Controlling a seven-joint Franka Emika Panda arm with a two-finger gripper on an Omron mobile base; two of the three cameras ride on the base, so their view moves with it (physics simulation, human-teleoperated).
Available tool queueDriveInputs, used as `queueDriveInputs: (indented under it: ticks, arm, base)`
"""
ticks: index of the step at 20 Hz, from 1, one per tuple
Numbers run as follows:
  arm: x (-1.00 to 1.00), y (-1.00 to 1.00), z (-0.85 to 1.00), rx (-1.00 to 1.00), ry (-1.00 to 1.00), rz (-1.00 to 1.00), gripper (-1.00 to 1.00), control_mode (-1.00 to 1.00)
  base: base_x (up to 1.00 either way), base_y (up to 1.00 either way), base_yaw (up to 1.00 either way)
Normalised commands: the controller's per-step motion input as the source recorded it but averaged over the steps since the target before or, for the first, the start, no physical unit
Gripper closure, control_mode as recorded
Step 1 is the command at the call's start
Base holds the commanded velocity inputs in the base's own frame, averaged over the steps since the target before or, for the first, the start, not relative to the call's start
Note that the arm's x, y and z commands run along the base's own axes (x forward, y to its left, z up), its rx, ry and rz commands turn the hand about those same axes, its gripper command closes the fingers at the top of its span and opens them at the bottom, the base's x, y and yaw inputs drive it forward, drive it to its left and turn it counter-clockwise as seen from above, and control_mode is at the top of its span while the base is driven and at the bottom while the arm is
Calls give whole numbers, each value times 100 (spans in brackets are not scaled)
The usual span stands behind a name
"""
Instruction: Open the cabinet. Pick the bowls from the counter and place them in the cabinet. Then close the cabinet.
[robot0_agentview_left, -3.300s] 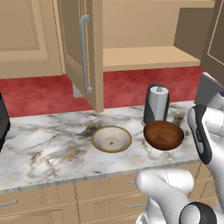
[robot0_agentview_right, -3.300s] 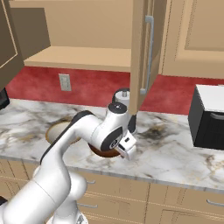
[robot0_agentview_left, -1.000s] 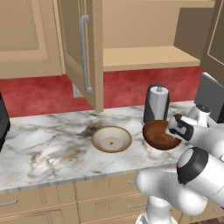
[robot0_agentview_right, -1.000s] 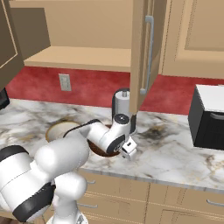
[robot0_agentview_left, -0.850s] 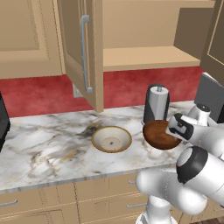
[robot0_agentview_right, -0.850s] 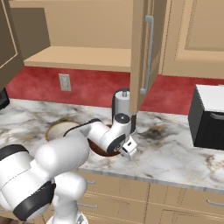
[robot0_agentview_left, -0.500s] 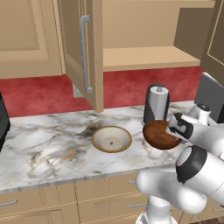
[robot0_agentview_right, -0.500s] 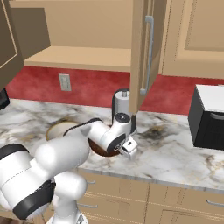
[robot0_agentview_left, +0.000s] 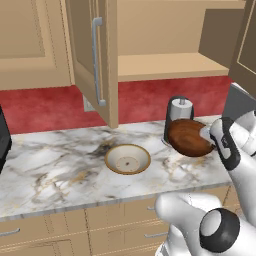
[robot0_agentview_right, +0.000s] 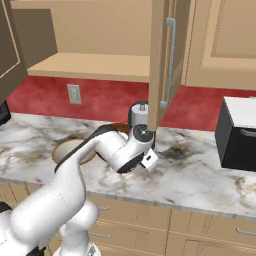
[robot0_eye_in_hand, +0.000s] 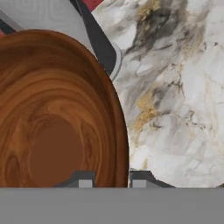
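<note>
The claw (robot0_eye_in_hand: 112, 180) is clenched on the rim of the dark reddish-brown wooden bowl (robot0_agentview_left: 189, 137), one finger inside the rim and one outside, as the hand view shows. In the left base view that bowl is tilted steeply, its hollow inside facing the camera, and appears clear of the white-grey veined marble table (robot0_agentview_left: 60, 170); I judge it has been lifted for carrying up to the shelf. It sits just in front of the grey cylindrical canister (robot0_agentview_left: 179, 107).

The cream-white shallow bowl with a tan rim (robot0_agentview_left: 127, 159) rests upright on the table, well apart from the claw, and is empty.

The light tan wooden wall cabinet (robot0_agentview_left: 165, 65) stands with both doors open; its visible shelf carries nothing. The wooden bowl also holds nothing.

Judgement: opening is done, the first bowl is in hand, and the second bowl and closing remain.
</note>
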Motion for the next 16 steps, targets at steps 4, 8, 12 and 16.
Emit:
queueDriveInputs:
  ticks: [4, 8, 12, 16]
  arm:
    - [-43, 16, 100, 7, -27, -1, 100, -100]
    - [-47, 3, 100, 1, -14, -11, 100, -100]
    - [-47, 0, 100, 0, -1, -28, 100, -100]
    - [-44, 0, 68, -11, 0, -41, 100, -100]
  base:
    - [0, 0, 0]
    - [0, 0, 0]
    - [0, 0, 0]
    - [0, 0, 0]
